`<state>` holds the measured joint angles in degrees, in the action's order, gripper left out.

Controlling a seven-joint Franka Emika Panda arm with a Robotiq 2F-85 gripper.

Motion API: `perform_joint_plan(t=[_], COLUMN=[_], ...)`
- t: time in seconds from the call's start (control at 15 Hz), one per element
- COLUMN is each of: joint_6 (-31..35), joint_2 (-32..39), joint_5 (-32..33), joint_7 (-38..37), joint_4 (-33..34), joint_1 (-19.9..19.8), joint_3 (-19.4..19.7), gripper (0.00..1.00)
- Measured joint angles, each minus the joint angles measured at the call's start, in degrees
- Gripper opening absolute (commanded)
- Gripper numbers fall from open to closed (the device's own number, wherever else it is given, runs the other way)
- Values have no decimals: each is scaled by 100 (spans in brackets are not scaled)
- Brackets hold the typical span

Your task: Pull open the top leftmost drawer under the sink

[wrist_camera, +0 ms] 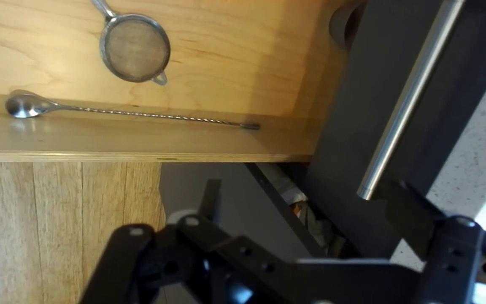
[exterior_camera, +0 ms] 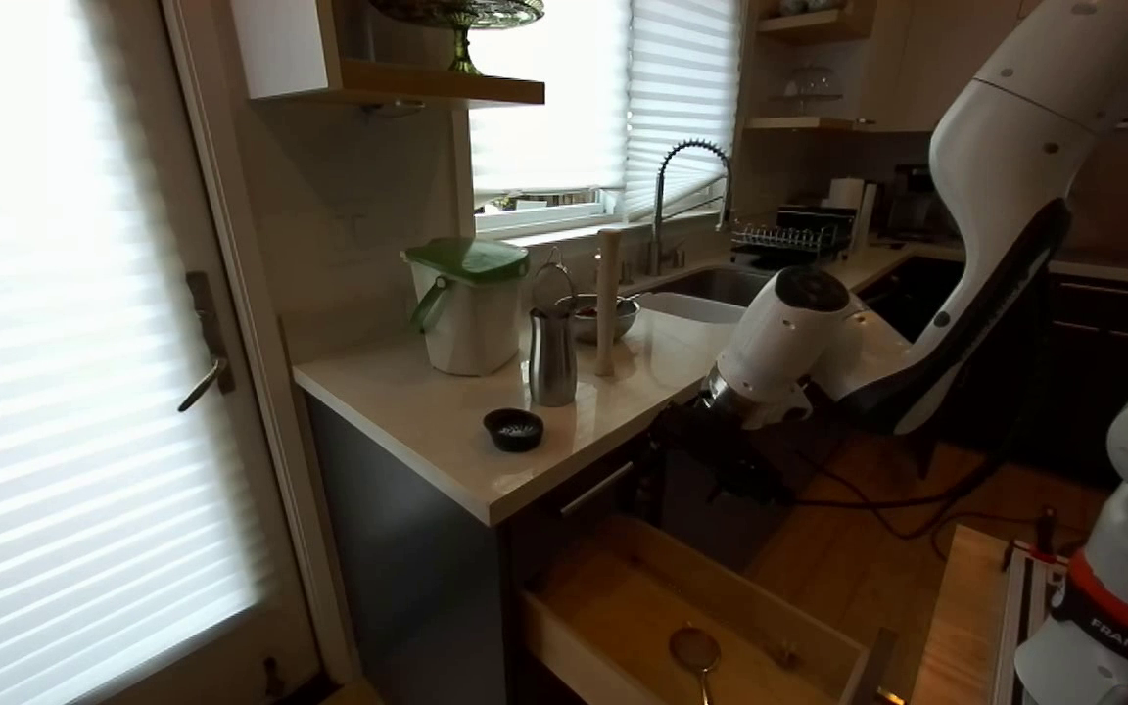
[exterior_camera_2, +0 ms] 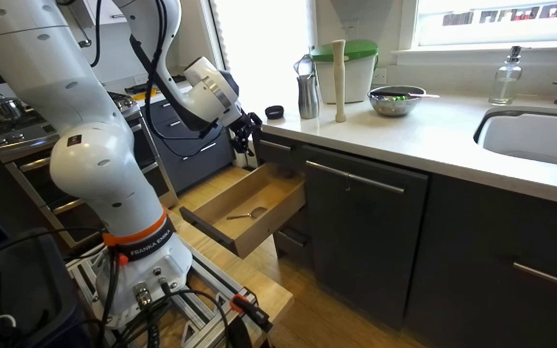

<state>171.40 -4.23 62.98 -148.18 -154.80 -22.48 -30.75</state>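
The top leftmost drawer (exterior_camera_2: 278,154) is shut, its dark flat front just below the countertop; it also shows in an exterior view (exterior_camera: 546,532) and the wrist view (wrist_camera: 382,84). Its box is hidden inside. Its silver bar handle (wrist_camera: 411,95) runs diagonally in the wrist view. My gripper (exterior_camera_2: 246,137) is open and empty in front of this drawer's left part, and dark in an exterior view (exterior_camera: 701,480). In the wrist view the handle's end appears between the spread fingers (wrist_camera: 314,202), nearer the right one; no contact is visible. The sink (exterior_camera_2: 539,140) is farther along the counter.
A deep light-wood drawer (exterior_camera_2: 247,193) stands open below, holding a strainer (wrist_camera: 136,48) and long spoon (wrist_camera: 141,113). On the counter are a black bowl (exterior_camera: 513,431), steel shaker (exterior_camera: 552,357), wooden rod (exterior_camera: 607,304), metal bowl (exterior_camera_2: 394,104) and green-lidded bin (exterior_camera: 471,313).
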Motion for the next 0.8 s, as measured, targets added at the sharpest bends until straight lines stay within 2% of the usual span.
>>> perform_joint_plan(t=[0.13, 0.47, 0.8], joint_6=[18, 79, 207], joint_2=[92, 615, 1025], joint_5=[610, 77, 125], joint_7=[-826, -689, -681], joint_4=[123, 251, 374], joint_1=[-53, -108, -107], joint_3=[-69, -46, 72], gripper=[100, 100, 100])
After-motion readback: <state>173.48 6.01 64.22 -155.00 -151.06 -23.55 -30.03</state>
